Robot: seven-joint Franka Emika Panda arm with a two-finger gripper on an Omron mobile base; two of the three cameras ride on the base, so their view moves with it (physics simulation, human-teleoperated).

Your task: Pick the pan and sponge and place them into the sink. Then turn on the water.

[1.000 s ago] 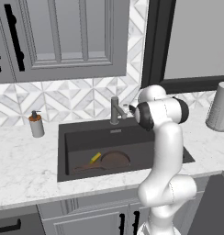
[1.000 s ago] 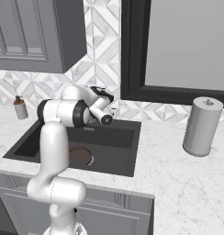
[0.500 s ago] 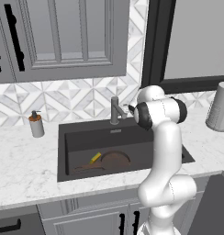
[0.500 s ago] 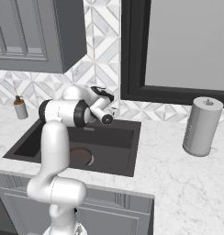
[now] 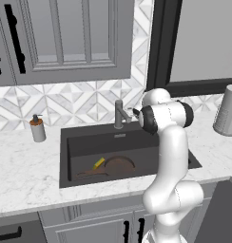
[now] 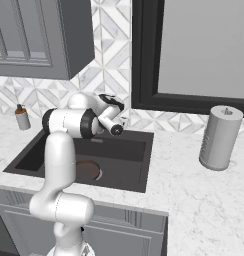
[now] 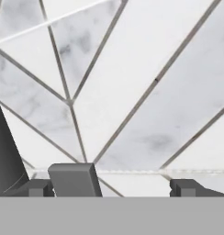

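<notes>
Pan, round, dark brown with a long thin handle [image 5: 116,166], lies on the floor of the deep matte black sink [image 5: 80,142] at lower centre of the left base view, with the small green-and-yellow sponge [image 5: 99,163] touching its left rim, so I judge both placings done. No blue stream falls from the grey metal faucet [image 5: 120,113], so turning on the water is what remains. My pincer [image 7: 111,186] stands wide and holds nothing; in the hand view its dark tips rise at the bottom edge with a grey block, probably the faucet lever [image 7: 75,179], just beside the left tip, against the white diamond-patterned marble tile wall [image 7: 132,92]. I hold up close beside the faucet, at its right, likely to push that lever.
</notes>
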